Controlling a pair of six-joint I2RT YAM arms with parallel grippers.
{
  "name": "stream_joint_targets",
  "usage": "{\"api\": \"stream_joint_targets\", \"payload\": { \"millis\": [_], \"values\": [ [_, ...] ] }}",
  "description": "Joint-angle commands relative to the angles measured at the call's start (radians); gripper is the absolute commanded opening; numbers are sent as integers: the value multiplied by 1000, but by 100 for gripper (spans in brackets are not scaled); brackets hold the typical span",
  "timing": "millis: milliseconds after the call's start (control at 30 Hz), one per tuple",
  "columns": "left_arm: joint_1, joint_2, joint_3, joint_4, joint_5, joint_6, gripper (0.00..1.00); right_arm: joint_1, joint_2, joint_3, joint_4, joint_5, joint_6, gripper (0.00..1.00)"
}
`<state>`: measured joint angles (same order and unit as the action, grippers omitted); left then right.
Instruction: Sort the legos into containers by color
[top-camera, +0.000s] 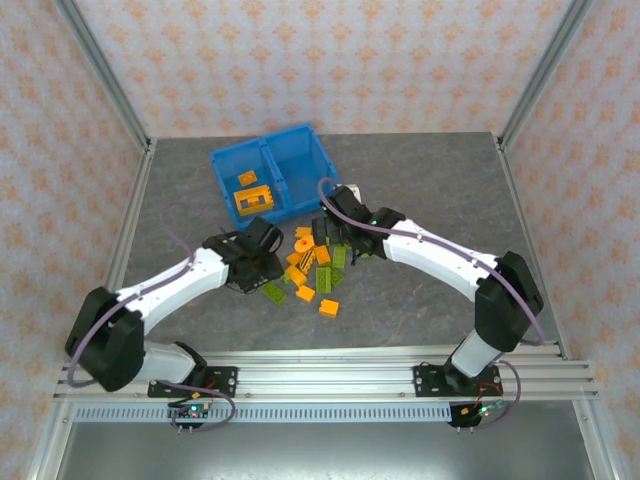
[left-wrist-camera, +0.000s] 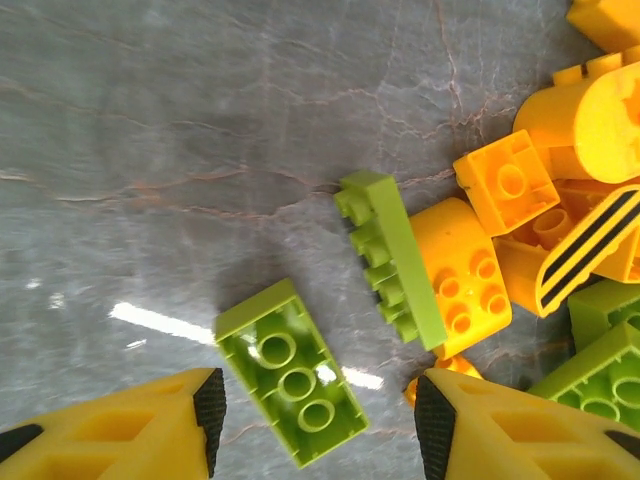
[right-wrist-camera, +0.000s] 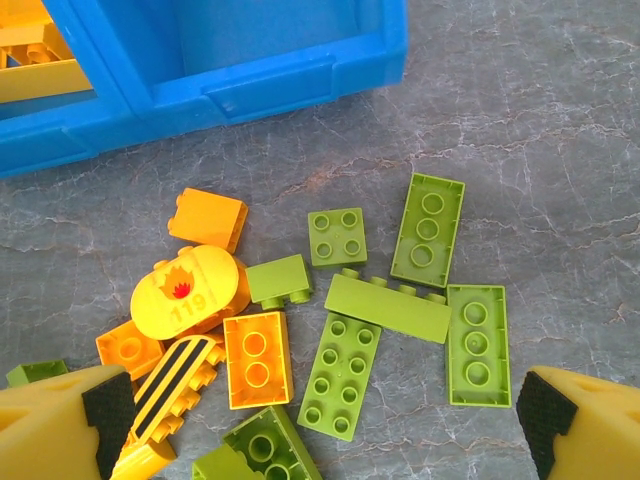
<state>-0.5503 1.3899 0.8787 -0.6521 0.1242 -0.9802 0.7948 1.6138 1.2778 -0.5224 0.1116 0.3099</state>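
Many legos (top-camera: 320, 257) — loose beside blue bin (top-camera: 300, 172)

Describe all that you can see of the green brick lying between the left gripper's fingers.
The green brick is oblong, lime-coloured, and looks like glossy plastic. It lies flat on the grey marbled table, hollow underside up, three round tubes showing, turned diagonally. It sits apart from the other bricks, between the fingertips of the open left gripper; neither black pad seems to touch it.
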Motion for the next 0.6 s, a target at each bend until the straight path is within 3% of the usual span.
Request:
{"api": "stream_joint_targets", "payload": {
  "millis": [0, 200, 567],
  "values": [
    [-3, 69, 31, 129, 59, -43, 54, -6, -17, 15, -19, 20, -3, 99],
    [0, 154, 44, 187, 32, -55, 51, -6, -67, -26, -18, 42, 16, 99],
    [4, 173, 26, 151, -21, -57, 21, -6, -67, -10, -31, 42, 12, 99]
  ]
}}
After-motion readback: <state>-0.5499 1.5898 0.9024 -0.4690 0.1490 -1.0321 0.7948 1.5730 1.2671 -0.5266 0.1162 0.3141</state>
